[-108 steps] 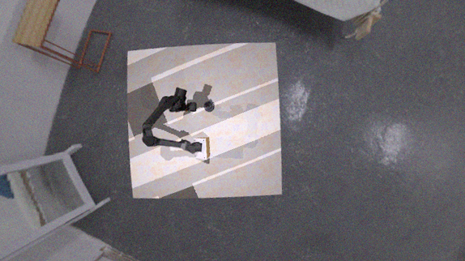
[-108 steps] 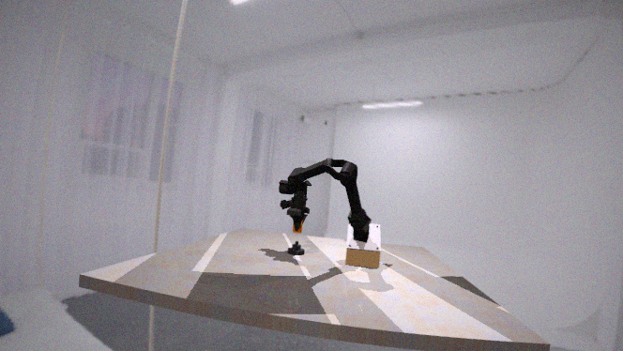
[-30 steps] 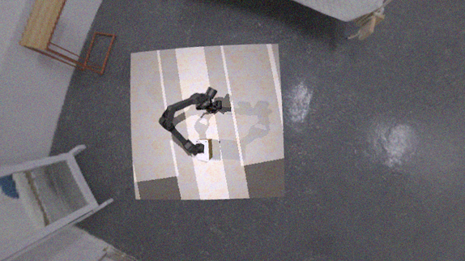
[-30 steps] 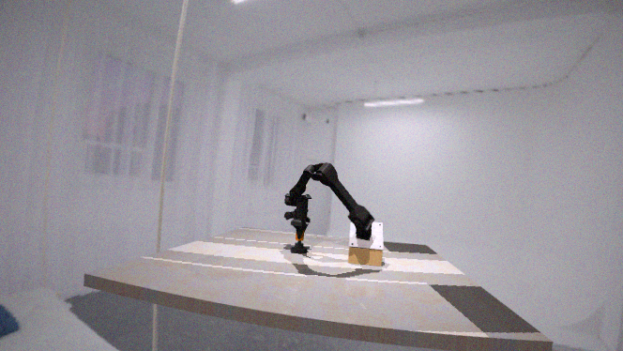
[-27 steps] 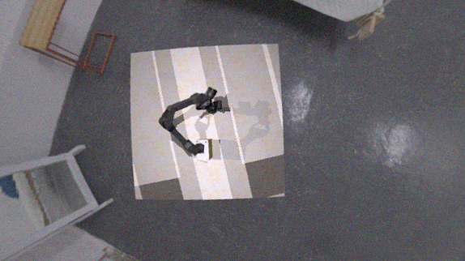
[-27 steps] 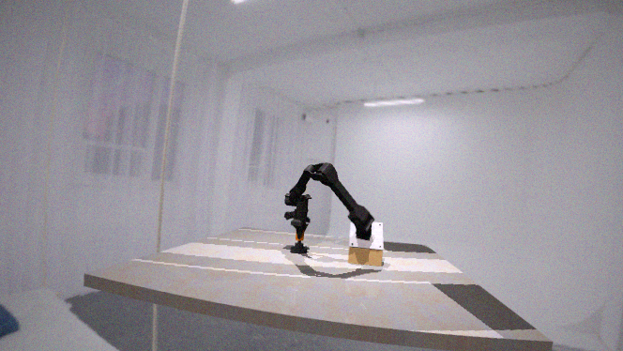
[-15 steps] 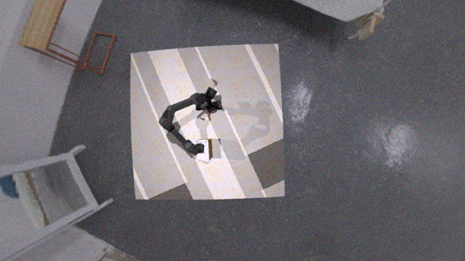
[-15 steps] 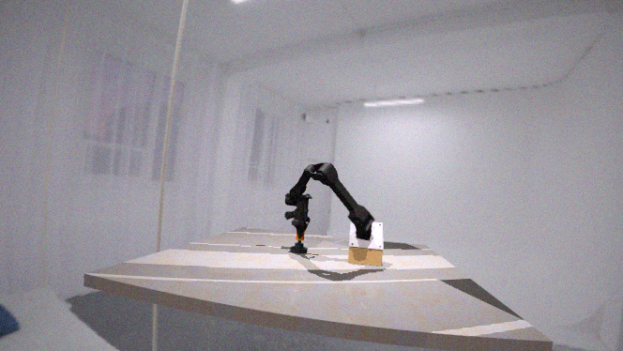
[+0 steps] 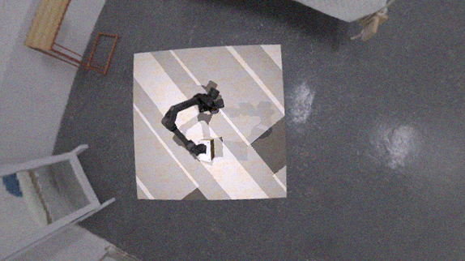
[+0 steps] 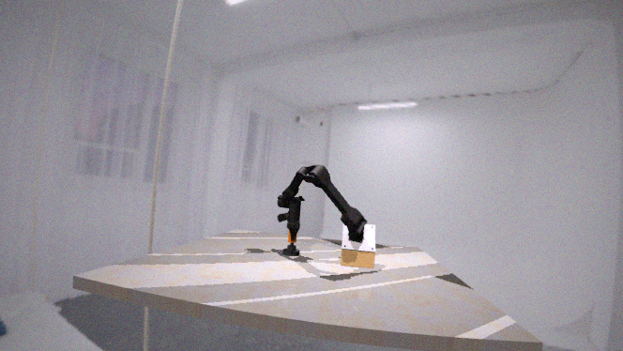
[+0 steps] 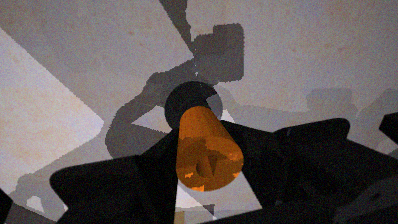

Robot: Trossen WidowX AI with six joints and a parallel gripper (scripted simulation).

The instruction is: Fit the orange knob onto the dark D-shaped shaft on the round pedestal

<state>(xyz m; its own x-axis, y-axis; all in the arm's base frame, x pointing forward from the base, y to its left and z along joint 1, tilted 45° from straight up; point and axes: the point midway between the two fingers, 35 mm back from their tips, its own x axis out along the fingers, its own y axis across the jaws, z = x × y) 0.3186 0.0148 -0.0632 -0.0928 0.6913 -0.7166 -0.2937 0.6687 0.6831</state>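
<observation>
Knob in the grip above its pedestal, flat side still to be found

Nearest in my wrist view is the orange knob (image 10: 289,236) (image 11: 210,160), a smooth, slightly tapering cylinder with a recessed mark on its end. I have it clamped between the dark fingers of the gripper (image 10: 292,232) (image 11: 210,157), one on each side, presumably so that its long axis stays upright and a wrist turn will turn it too.

Beyond it lies the round pedestal (image 10: 291,252) (image 11: 172,107), a dark disc on the table (image 9: 243,175) (image 10: 211,277). The exterior view puts the knob directly over it, with a short dark piece between them that I take for the shaft. I can't tell whether the shaft's tip is already in the hole. The knob is not down on the pedestal, so I judge this to be the alignment stage: light downward pressure, a slow twist until the flats agree, then a straight push and release. Pressing hard while misaligned could tilt the knob or make it slip in my grip.

Farther off, to the right in the exterior view, the matte black arm (image 9: 186,104) (image 10: 333,190) rises from a white plate (image 9: 206,157) (image 10: 371,236) on a wood-toned block (image 9: 212,149) (image 10: 366,259), likely there for a raised, steady mount.
</observation>
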